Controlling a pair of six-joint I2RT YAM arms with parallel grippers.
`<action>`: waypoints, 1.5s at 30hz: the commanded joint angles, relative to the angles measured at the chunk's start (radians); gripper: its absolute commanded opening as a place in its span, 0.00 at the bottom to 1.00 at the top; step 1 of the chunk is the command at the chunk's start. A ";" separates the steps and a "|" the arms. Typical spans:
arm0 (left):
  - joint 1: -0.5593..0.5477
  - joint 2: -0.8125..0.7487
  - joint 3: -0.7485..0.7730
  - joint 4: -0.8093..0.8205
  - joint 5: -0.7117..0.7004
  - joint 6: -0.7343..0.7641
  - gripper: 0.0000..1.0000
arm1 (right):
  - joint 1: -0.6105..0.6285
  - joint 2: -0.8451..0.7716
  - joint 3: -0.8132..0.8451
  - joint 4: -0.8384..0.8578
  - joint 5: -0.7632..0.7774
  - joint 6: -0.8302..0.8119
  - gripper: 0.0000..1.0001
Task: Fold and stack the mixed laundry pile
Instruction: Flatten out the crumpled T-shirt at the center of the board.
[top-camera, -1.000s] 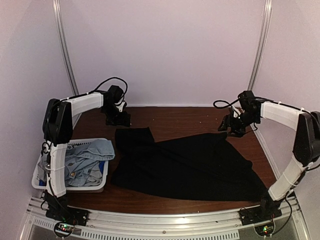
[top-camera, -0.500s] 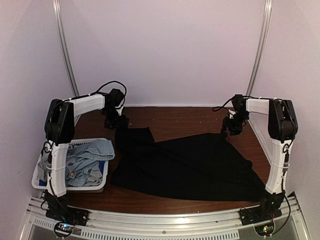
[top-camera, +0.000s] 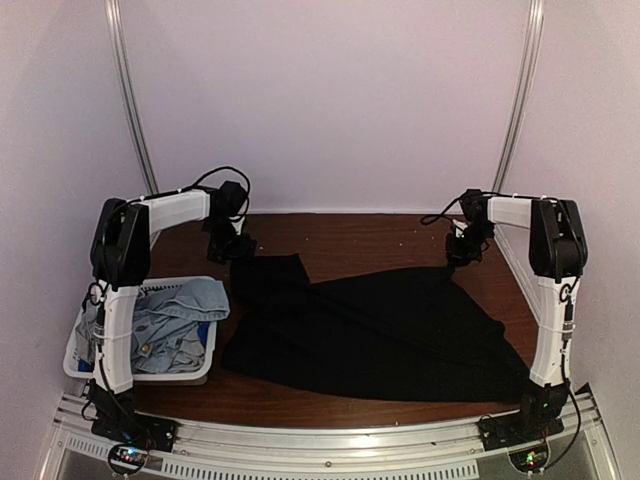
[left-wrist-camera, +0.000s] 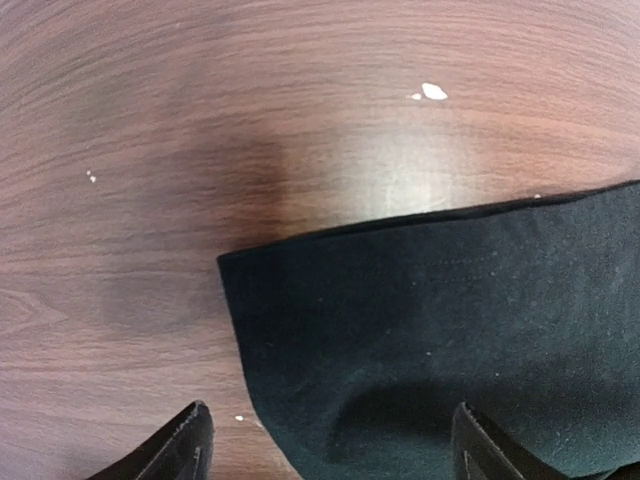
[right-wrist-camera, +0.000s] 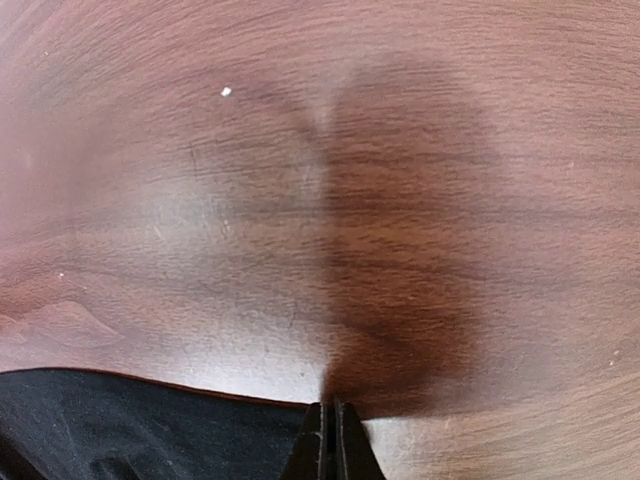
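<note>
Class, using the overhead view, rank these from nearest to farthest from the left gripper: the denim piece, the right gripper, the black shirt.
1. The black shirt: its far-left corner lies right at the left gripper.
2. The denim piece: in the basket, near left.
3. The right gripper: far right, by the shirt's other far corner.

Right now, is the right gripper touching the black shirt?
Yes. In the right wrist view the shut right gripper sits at the very edge of the black shirt, pinching it.
</note>
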 joint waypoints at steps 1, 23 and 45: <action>0.023 0.001 0.007 -0.007 0.022 -0.037 0.83 | -0.001 -0.027 0.024 -0.026 0.012 -0.015 0.00; -0.003 0.178 0.147 0.070 0.145 -0.012 0.18 | -0.034 -0.219 0.013 -0.017 -0.059 0.014 0.00; -0.008 -0.359 0.530 0.335 0.304 -0.052 0.00 | -0.103 -0.627 0.390 -0.049 -0.028 0.089 0.00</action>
